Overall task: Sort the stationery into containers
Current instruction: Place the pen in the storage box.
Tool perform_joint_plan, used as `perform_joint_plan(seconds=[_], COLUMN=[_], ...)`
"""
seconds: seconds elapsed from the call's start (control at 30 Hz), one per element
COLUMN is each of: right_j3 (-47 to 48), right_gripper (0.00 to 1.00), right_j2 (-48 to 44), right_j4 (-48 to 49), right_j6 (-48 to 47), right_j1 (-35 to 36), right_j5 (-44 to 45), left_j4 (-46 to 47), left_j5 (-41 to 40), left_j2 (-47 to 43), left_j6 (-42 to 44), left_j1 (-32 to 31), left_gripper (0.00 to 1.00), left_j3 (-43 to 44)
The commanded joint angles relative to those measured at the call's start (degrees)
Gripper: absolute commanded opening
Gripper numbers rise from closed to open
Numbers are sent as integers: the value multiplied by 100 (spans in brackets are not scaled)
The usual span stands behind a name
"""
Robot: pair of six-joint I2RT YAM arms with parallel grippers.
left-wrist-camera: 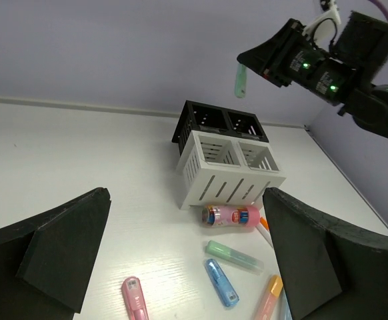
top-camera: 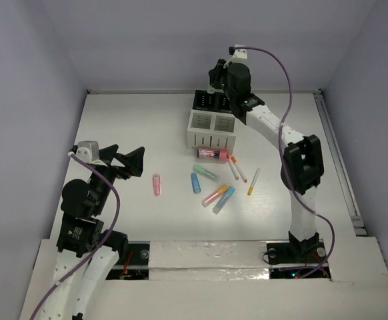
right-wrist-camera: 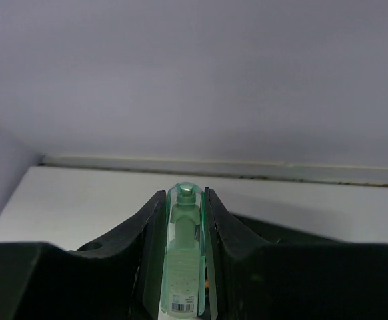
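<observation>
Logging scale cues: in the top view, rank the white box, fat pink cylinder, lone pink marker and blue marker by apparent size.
1. white box
2. fat pink cylinder
3. lone pink marker and blue marker, too alike to rank

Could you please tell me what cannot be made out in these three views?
Right wrist view: the right gripper and green marker hide everything below; the compartment beneath is unknown.
Top view: that gripper covers part of the black box; contents unclear.
Left wrist view: the bottom edge cuts off the orange marker.
Pink cylinder label, any view: too small to read.
</observation>
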Motion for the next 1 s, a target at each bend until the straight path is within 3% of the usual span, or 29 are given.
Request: perform_joint_plan(seconds=[0.0,0.23,0.73,0.83,0.87,0.97], right_j3=[832,1220,1458,1309,1256,1001], right_gripper=[11,12,18,34,50,64], right_j2=[599,1084,1734,1621,1498,1270], right_j4=[91,205,38,143,239,476], right_j6=[-314,-833,-763,-702,-684,-649], right_j1=[-76,-129,-129,-129,-129,-129], right_j5=[289,176,79,-62,-97,-115], left_j4=[263,280,280,263,263,263], left_j5=[104,131,140,122,122,96], left_j2=[85,120,111,94,85,85], left_j6=[-18,-18,-18,-18,-18,-18], left_j1=[22,22,22,22,22,22], left_gripper=[99,99,99,99,99,99], left_j3=[162,189,171,180,171,171])
